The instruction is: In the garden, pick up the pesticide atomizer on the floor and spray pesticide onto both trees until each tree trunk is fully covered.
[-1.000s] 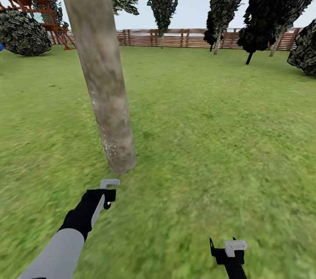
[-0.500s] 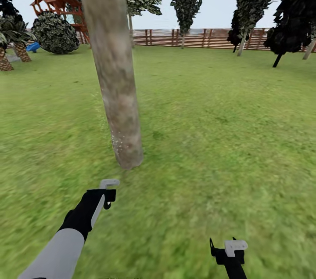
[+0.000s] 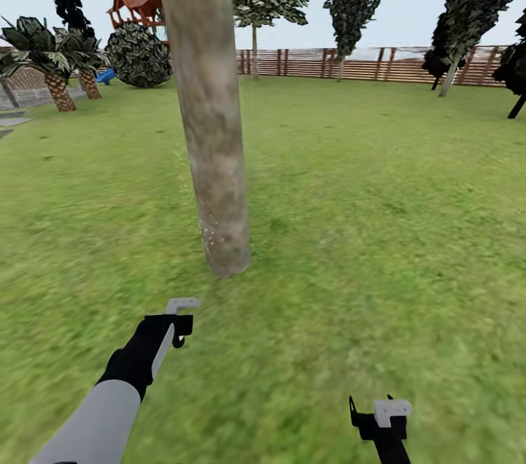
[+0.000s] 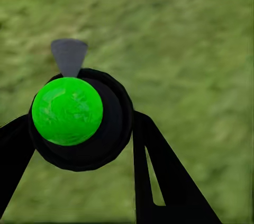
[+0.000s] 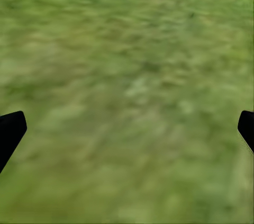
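One trunk [image 3: 212,120] stands on the grass [image 3: 380,230] just ahead of the left gripper [image 3: 177,318], its crown cut off at the top, with a few whitish specks [image 3: 210,234] near its base. Left fingers [image 4: 159,176] clasp the atomizer [image 4: 79,118], its nozzle [image 4: 69,56] forward. Right gripper [image 5: 127,128] hangs spread wide over open grass, both tips barely in frame; fence [image 3: 380,63] far behind

Smooth mottled tree trunk [image 3: 208,120], slatted wooden fence [image 3: 380,63]

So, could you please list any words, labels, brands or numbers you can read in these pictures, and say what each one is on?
None: no readable text in any view.
The atomizer in the left tool shows a plain green top, no label.
The tree trunk, fence and play structure bear no signs.
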You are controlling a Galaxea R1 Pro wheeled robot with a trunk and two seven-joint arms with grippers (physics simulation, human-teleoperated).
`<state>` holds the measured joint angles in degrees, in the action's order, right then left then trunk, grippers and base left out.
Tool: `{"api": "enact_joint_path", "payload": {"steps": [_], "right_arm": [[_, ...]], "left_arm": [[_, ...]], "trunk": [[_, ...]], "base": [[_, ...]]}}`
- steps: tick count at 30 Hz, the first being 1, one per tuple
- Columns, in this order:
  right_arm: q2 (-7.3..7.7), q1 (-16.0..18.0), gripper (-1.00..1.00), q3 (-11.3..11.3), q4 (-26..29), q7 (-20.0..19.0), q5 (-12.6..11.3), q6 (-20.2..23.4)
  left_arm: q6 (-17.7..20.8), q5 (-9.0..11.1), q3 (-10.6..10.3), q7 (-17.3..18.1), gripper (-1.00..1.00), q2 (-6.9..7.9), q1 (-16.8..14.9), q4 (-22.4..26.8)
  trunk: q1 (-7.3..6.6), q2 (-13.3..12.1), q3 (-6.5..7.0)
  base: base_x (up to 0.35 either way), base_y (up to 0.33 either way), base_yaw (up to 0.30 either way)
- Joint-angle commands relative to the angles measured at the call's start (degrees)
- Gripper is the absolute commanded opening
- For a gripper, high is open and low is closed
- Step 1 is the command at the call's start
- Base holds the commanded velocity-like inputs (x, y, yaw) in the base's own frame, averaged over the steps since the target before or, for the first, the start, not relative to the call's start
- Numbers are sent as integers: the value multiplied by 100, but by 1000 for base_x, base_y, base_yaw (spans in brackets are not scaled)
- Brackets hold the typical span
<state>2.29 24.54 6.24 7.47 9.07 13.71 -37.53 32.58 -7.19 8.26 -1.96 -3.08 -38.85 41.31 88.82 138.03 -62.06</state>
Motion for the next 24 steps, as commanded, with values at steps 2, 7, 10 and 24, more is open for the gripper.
{"api": "enact_joint_path", "payload": {"steps": [2,7,10,24], "right_arm": [[0,2,100,0,0,-1,0,1],[0,4,100,0,0,0,0,3],[0,3,100,0,0,1,0,0],[20,0,100,0,0,-1,-9,8]], "left_arm": [[-3,-1,0,3,-100,0,0,0],[0,-1,0,3,-100,0,0,0],[-4,-1,0,4,-100,0,0,0],[4,33,12,17,-100,33,-10,1]], "trunk": [[0,0,0],[0,0,2],[0,0,6],[0,0,7]], "base": [[73,-284,278],[82,-284,278],[94,-284,149],[42,-105,7]]}}
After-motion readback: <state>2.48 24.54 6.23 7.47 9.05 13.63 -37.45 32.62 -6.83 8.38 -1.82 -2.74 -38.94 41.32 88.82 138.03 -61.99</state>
